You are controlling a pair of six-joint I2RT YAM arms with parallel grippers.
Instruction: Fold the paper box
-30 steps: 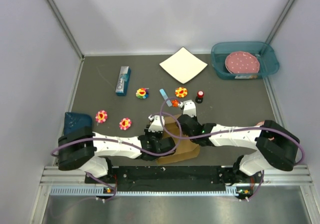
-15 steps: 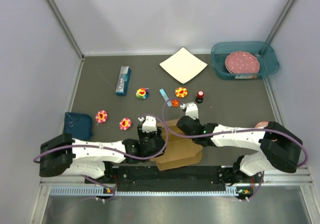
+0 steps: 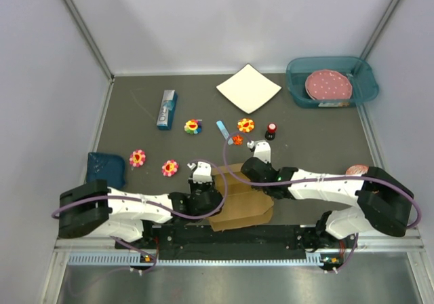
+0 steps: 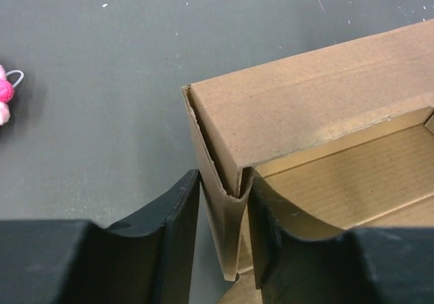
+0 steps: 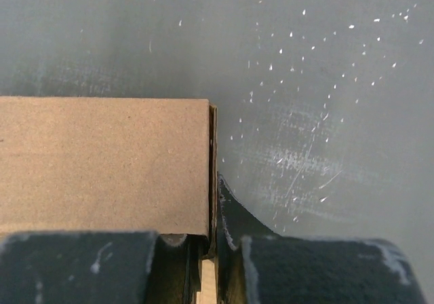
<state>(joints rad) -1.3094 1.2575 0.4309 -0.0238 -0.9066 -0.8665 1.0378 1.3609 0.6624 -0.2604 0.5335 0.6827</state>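
Grey tabletop: right gripper pinches the paper box wall edge; left gripper straddles another wall, apparently clamping it.

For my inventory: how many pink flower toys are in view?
2. One pink flower lies beside the dark blue pad; the second pink flower lies right of it. Others may be hidden.
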